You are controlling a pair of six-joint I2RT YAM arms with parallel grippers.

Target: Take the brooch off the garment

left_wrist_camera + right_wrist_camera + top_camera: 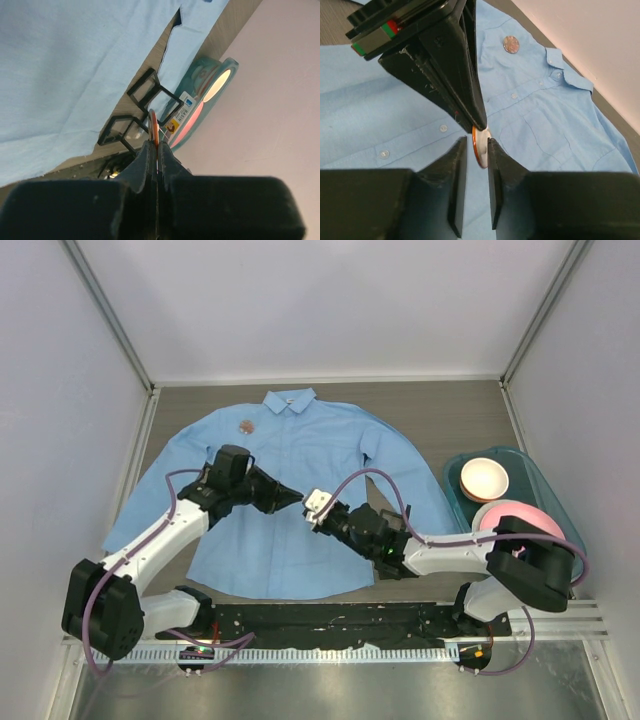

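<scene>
While a small orange-rimmed disc (154, 125) is held clenched by the left pincer (156, 152) above the garment (300, 500), the right pincer (477, 146) is seen released around it. A brooch (246, 425) is seen pinned by the collar; removal judged unfinished.

The left arm (160, 532) and right arm (445, 556) show white links, black joints, lilac cables; left gripper (478, 124) perhaps red-green striped.

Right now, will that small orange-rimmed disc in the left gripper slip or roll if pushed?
The disc looks thin and rigid, so it probably won't bend. The left gripper holds only its edge, so a nudge might pivot it loose. On the soft shirt it would likely flop flat, not roll.
</scene>
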